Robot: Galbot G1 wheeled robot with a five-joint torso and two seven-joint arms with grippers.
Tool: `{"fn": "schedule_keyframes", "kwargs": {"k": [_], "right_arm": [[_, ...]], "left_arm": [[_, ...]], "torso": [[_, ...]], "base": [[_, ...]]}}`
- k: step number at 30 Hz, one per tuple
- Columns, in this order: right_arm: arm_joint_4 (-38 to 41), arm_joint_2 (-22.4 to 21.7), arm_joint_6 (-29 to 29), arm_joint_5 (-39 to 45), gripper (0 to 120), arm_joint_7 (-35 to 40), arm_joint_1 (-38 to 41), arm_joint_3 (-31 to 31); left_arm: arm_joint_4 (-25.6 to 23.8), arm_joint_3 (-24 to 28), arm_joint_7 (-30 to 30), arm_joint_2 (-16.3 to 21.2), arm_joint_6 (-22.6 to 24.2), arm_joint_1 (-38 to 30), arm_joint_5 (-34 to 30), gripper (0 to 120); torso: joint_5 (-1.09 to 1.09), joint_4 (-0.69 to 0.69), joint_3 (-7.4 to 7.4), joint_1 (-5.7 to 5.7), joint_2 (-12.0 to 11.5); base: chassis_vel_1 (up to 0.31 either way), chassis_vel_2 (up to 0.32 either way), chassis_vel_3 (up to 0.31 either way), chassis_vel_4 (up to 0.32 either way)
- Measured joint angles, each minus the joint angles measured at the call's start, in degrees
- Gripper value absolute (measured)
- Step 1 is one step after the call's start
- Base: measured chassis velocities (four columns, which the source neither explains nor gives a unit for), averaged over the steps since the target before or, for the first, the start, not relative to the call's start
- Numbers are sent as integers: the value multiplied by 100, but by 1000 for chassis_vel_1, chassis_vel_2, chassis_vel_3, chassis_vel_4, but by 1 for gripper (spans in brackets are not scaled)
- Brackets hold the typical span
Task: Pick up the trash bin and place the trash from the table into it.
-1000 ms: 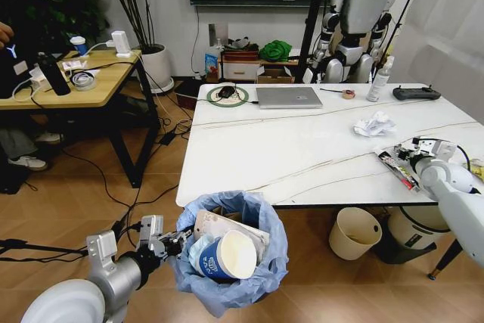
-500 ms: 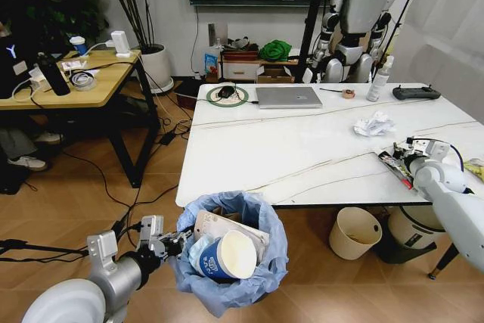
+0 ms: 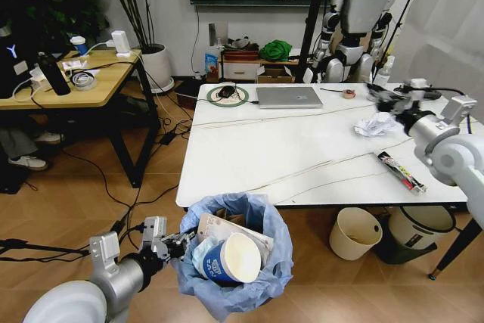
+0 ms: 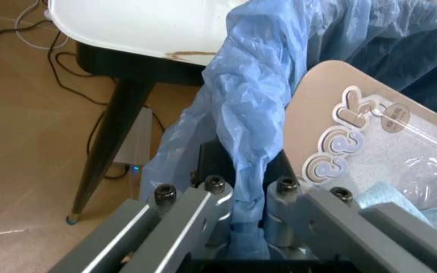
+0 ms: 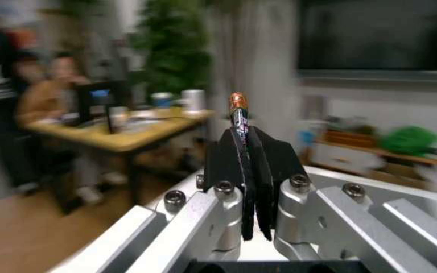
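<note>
The left tool (image 3: 175, 243) is clamped on the blue-bagged trash bin (image 3: 234, 262) just below the desk (image 3: 302, 153) edge. The right tool (image 3: 386, 100), above the desk near the tissue wad (image 3: 374, 124), pinches a thin wrapper (image 5: 238, 122) between closed fingers.

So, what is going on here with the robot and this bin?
The robot is clearing litter from the table. Its left gripper is clamped on the blue bag at the rim of the trash bin, holding it just below the table's near edge. A blue cup and a flat package lie inside. The right gripper is raised over the far right of the table, pinching a thin dark wrapper. A tissue wad and a long wrapper lie on the table.
</note>
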Motion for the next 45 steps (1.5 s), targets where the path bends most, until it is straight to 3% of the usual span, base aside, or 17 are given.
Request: {"fn": "schedule_keyframes", "kwargs": {"k": [6,12,17,25,30,35,38,40,45], "right_arm": [[1295,-428,87,59,2,-337,-472,-368],[1978,-887,91,-378,2,-501,-1327,-470],[2056,-1051,115,-793,2,-610,-1737,-558],[2070,-845,-28,-976,2,-621,-1399,-1219],[1944,-825,-42,-1135,3,-645,-1456,-1241],[1864,-770,-19,-1260,23,-670,-1486,-1224],[1865,-764,-17,-1262,28,-669,-1518,-1173],[1868,-754,39,-1256,40,-637,-1543,-1057],[1714,-599,727,-916,57,76,-1389,-663]], "left_arm": [[-51,-48,-2,-18,-8,-5,1,0],[-52,-2,-5,-61,-15,-62,0,0],[-51,35,-5,-110,-15,-77,0,0],[-52,86,-5,-174,-15,-138,1,0],[-48,99,-4,-202,-13,-143,1,0],[-92,66,-3,-203,-5,-96,2,0],[-95,52,-3,-203,-2,-76,11,0],[-95,41,-3,-218,2,-51,49,0],[-94,34,12,-277,5,32,164,0]], "torso": [[0,0,0,0,0],[1,-2,0,0,0],[0,-2,0,0,0],[1,-1,0,0,0],[0,-1,1,0,0],[0,-1,1,0,0],[0,-1,1,0,0],[0,-2,1,0,0],[0,-2,1,0,0]], "base": [[0,0,0,0],[0,0,0,0],[0,0,0,0],[0,0,0,0],[0,0,0,0],[0,0,0,0],[0,0,0,0],[0,0,0,0],[0,0,0,0]]}}
